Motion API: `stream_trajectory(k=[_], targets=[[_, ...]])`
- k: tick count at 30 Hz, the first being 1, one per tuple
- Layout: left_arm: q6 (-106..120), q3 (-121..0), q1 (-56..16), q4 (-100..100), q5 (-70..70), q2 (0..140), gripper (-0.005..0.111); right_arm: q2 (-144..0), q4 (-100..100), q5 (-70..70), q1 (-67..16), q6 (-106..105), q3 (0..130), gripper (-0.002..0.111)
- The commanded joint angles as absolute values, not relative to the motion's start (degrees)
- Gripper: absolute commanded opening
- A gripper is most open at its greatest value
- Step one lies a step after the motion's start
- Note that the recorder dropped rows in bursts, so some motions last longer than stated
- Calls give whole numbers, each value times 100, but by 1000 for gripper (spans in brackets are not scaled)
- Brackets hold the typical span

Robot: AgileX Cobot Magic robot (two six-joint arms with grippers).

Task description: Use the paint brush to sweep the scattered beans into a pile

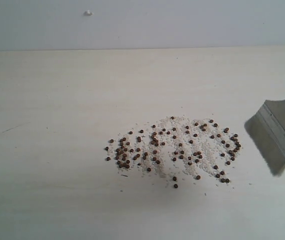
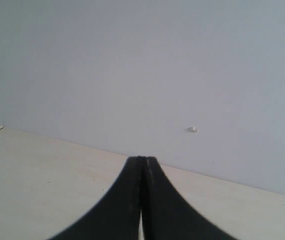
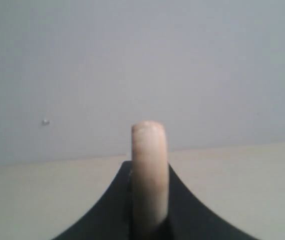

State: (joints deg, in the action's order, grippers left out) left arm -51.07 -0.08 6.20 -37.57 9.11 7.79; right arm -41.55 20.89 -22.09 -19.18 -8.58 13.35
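white crumbs (image 1: pixel 190 165) among beans (image 1: pixel 155 136); right pincer (image 3: pixel 150 170) clamps paint brush (image 1: pixel 277 134); left pincer (image 2: pixel 142 165) closed, empty.

Soft, even light fills all three views. It is bright but flat, and faintly bluish on the wall (image 1: pixel 142 25). The pale table (image 1: pixel 57 100) looks washed out, with no hard shadows. The beans (image 1: pixel 172 150) are fairly sharp. The paint brush (image 1: pixel 277 135) is soft-edged, and in the right wrist view its handle is blurred.

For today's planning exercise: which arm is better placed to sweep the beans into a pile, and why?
Right. The right claw is shut on the brush, which is just right of the beans. The left claw is shut, empty.
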Motion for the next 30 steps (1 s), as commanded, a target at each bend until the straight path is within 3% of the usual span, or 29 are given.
stream_trajectory(k=[1,17,30], targets=[[-5102,0,629,-3729,919,746,0,-4151,524,-3730,-1896,853,850,0],[-5102,0,629,-3729,919,746,0,-4197,423,-3576,-1896,1344,667,0],[-5102,0,629,-3729,919,746,0,-5910,-616,-6769,-1896,3078,667,0]])
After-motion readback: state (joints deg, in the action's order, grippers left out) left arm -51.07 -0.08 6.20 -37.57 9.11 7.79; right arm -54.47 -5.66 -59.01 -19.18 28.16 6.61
